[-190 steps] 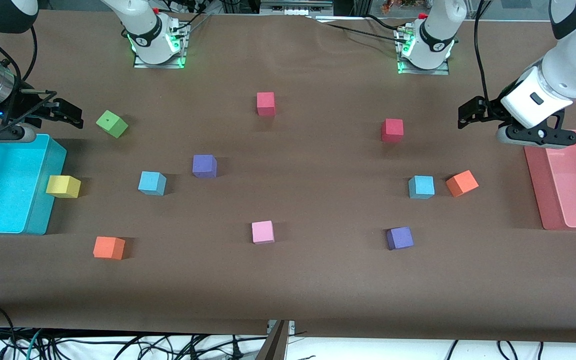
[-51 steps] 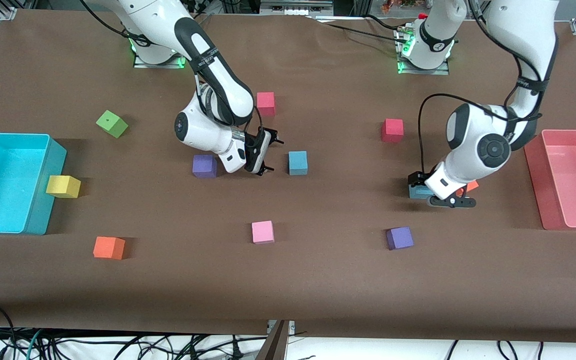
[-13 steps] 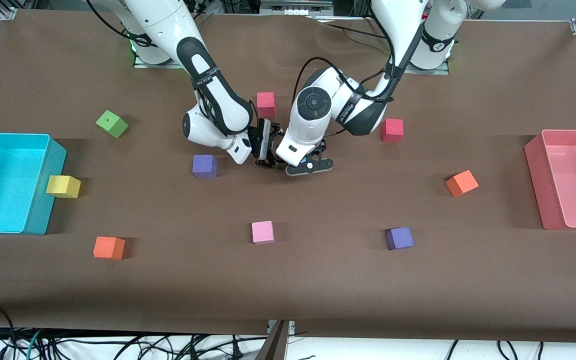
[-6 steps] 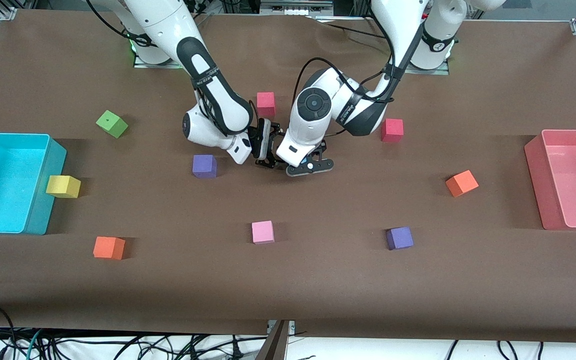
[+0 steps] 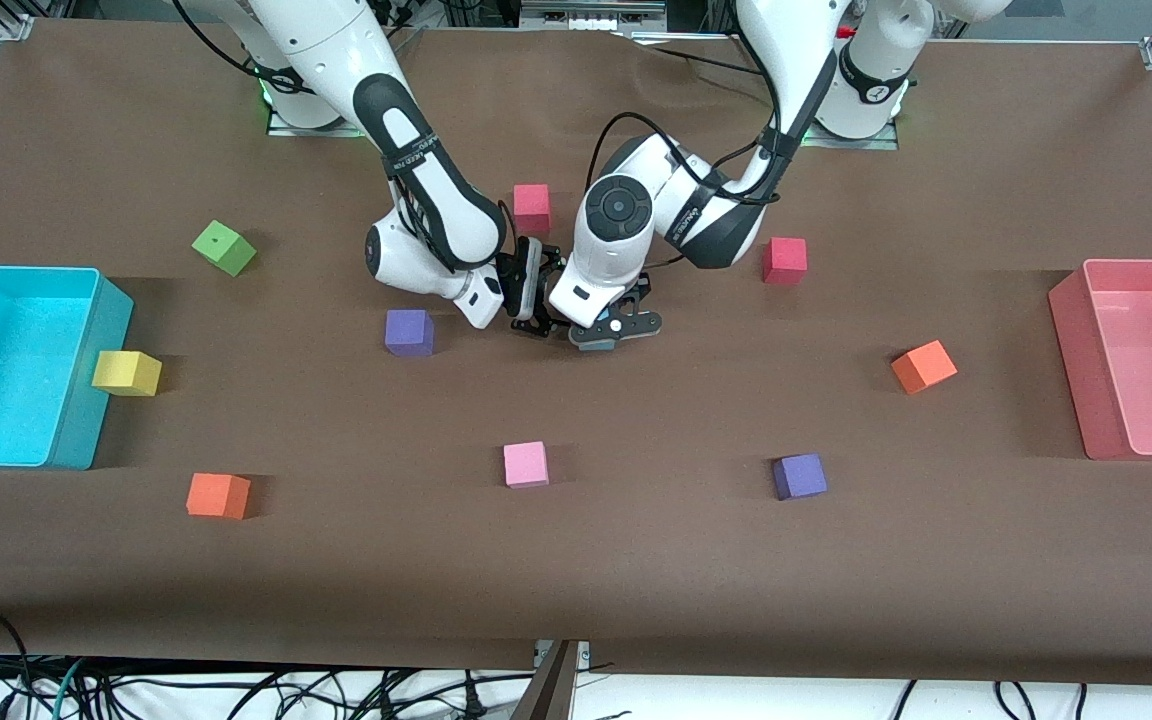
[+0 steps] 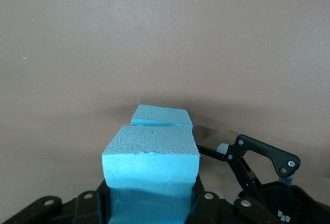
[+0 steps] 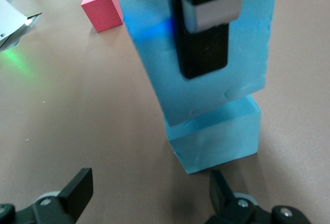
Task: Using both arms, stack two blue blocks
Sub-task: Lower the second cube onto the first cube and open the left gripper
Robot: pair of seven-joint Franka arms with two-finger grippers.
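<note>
In the left wrist view, my left gripper (image 6: 150, 201) is shut on one light-blue block (image 6: 150, 154), a finger pressed against each side. The second blue block (image 6: 161, 117) sits on the brown table directly under it. The right wrist view shows the held block (image 7: 149, 64) tilted, its lower edge at the top of the resting block (image 7: 216, 139); I cannot tell whether they touch. My right gripper (image 7: 149, 193) stands open beside the pair, nothing between its fingers. In the front view both grippers meet mid-table: right gripper, left gripper; the left hand covers the blocks.
Loose cubes lie around: purple (image 5: 408, 332), red (image 5: 531, 208), red (image 5: 784, 260), orange (image 5: 924, 366), purple (image 5: 799, 476), pink (image 5: 525, 464), orange (image 5: 217, 495), yellow (image 5: 126, 372), green (image 5: 224, 247). A cyan bin (image 5: 86, 380) and a pink bin (image 5: 1071, 370) stand at the table ends.
The left hand with its blue block has come a long way to mid-table, over the resting block. The right arm has also come a long way, open.
</note>
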